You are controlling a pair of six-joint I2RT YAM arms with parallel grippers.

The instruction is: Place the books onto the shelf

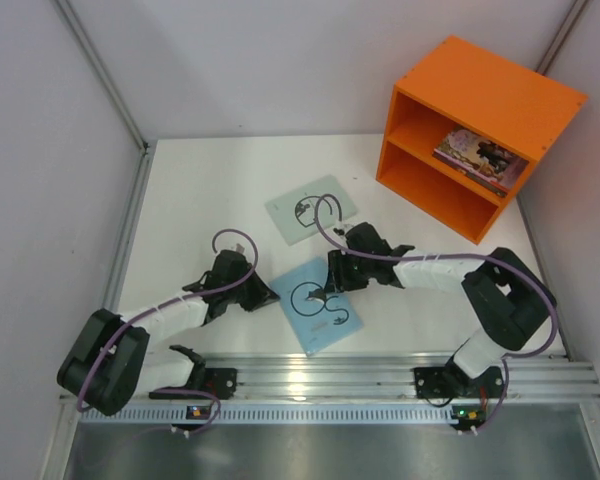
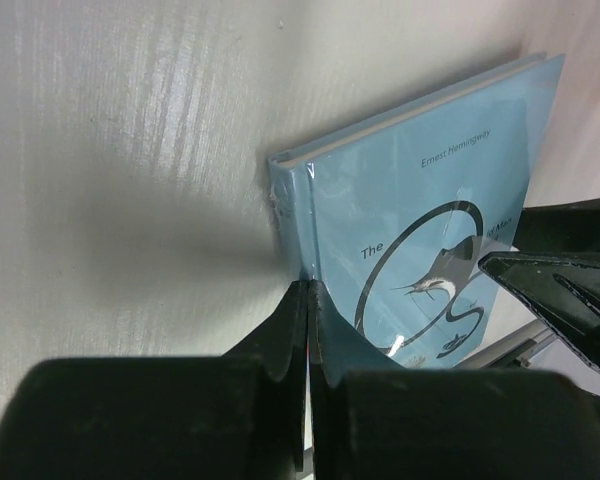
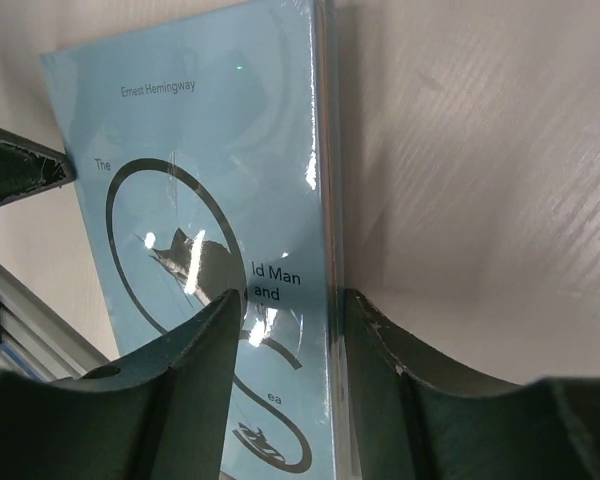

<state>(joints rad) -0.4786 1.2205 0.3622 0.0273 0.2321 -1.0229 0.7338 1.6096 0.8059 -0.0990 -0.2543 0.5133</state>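
Shelf point(image 1: 480, 100) — far right corner of the desk point(image 1: 210, 200). Its upper compartment holds stacked illustrated books point(image 1: 480, 155), partly cut off, count unclear.
Pale green book point(image 1: 310, 208) — mid-desk, flat.
Light blue book point(image 1: 320, 305) — near edge, title partly covered.
Right gripper point(image 3: 292, 300): half-spread astride one long edge of the light blue book.
Left gripper point(image 2: 308, 290): closed, empty, tips at the opposite edge.
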